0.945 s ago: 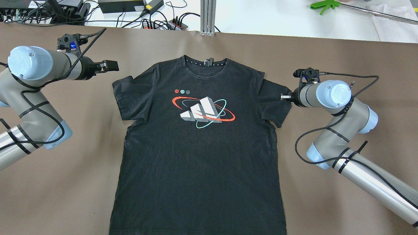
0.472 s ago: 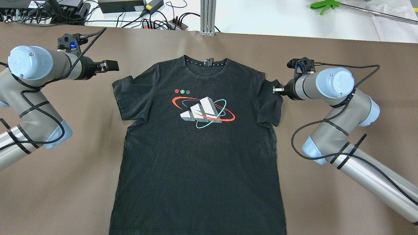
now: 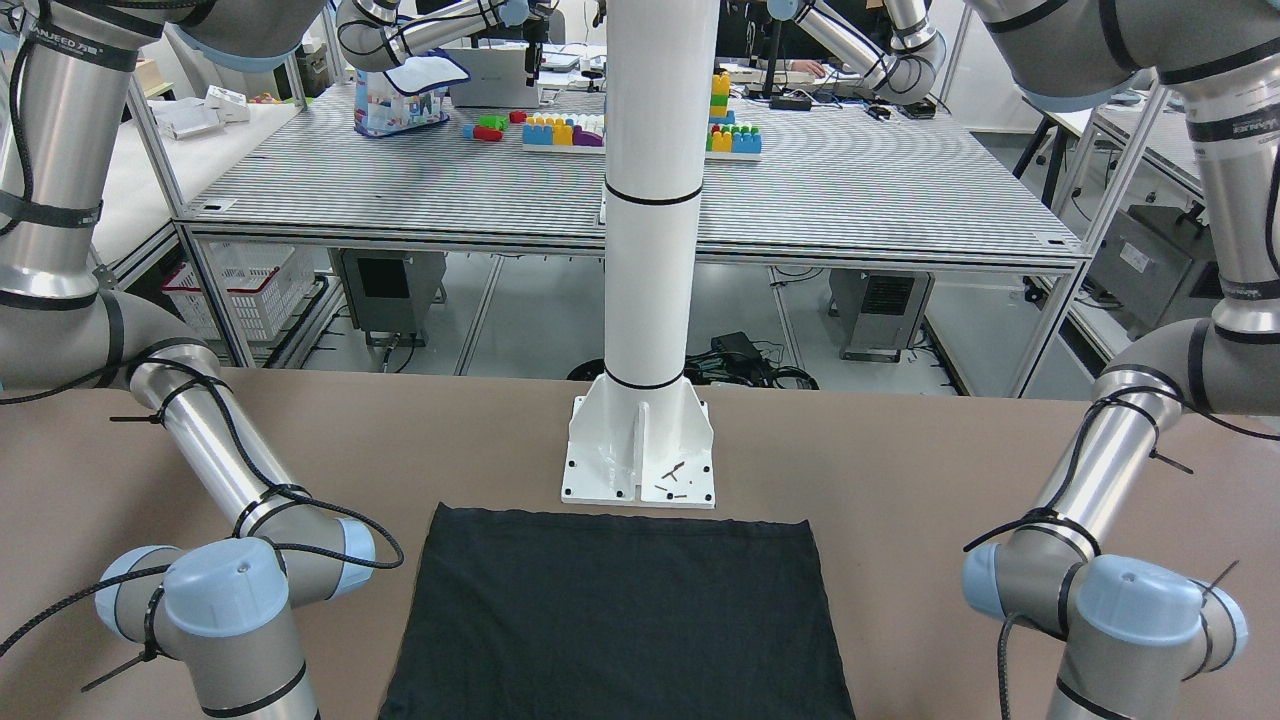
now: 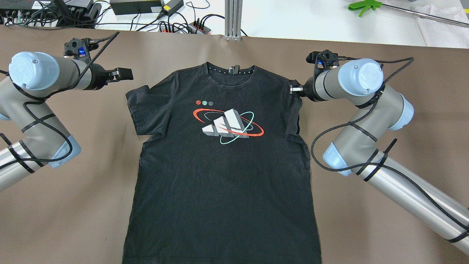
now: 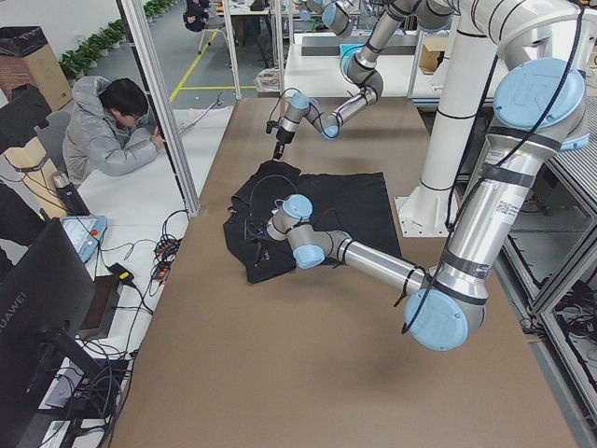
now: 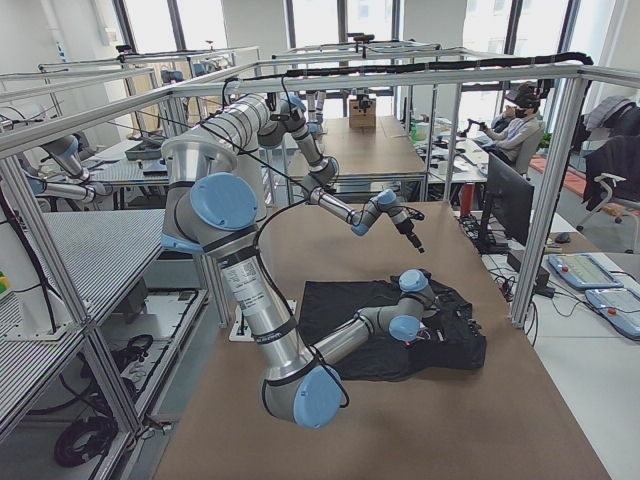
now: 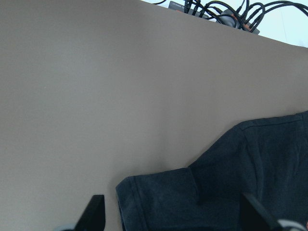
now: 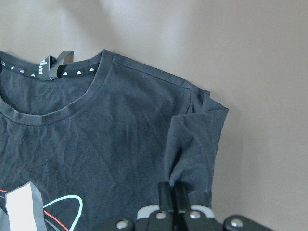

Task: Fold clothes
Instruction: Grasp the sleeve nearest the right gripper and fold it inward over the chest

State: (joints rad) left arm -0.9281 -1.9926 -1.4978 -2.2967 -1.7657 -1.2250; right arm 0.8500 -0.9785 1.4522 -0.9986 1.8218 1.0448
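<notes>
The clothes are a black T-shirt [image 4: 223,165] with a red, white and teal chest print, lying flat and face up on the brown table; its hem end shows in the front-facing view [image 3: 610,620]. My right gripper [image 4: 295,89] is shut on the right sleeve [image 8: 192,139], which is lifted and doubled inward over the shoulder seam. Both fingers [image 8: 167,192] press together on the sleeve hem. My left gripper [image 4: 124,73] hovers open just beyond the left sleeve [image 4: 144,110], its fingertips [image 7: 95,211] wide apart and holding nothing.
Power strips and cables [image 4: 176,25] and an aluminium post [image 4: 233,18] line the table's far edge. A green tool [image 4: 362,6] lies at the far right. The white pillar base [image 3: 640,460] stands near the shirt's hem. A person [image 5: 117,131] sits beyond the table.
My right gripper has carried the right sleeve leftward and toward the collar side, folding it in over the shirt's shoulder. The left arm has not moved.
</notes>
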